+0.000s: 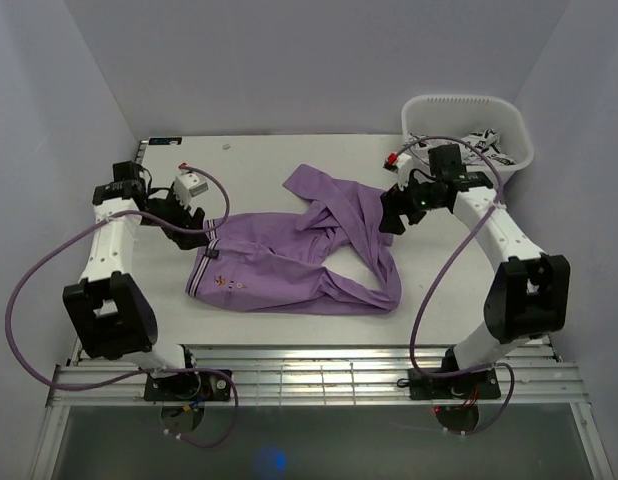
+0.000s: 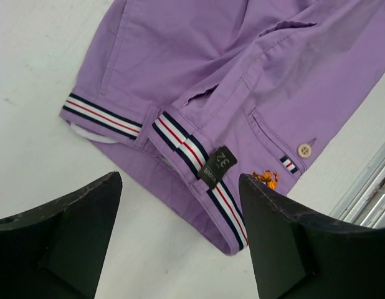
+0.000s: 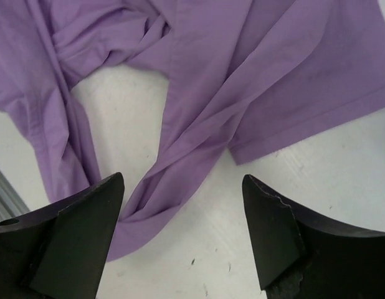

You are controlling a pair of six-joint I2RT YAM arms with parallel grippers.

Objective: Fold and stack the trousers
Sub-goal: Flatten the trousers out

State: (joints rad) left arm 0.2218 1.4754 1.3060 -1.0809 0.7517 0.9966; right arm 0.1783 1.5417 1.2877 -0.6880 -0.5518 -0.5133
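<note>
The lilac trousers (image 1: 309, 255) lie crumpled across the middle of the white table, waist to the left, legs bunched and twisted to the right. My left gripper (image 1: 197, 230) hovers open just off the waistband; in the left wrist view the striped waistband (image 2: 186, 146), a dark size label and a pale button (image 2: 304, 150) lie ahead of the gripper (image 2: 180, 187), nothing between the jaws. My right gripper (image 1: 397, 218) is open over the folded legs; in the right wrist view a twisted leg (image 3: 199, 143) runs between and beyond the gripper (image 3: 183, 187), lying flat on the table.
A white laundry basket (image 1: 469, 105) with clothes in it stands at the back right, close behind the right arm. A metal slatted rail (image 1: 309, 370) runs along the table's near edge. Grey walls close in on both sides.
</note>
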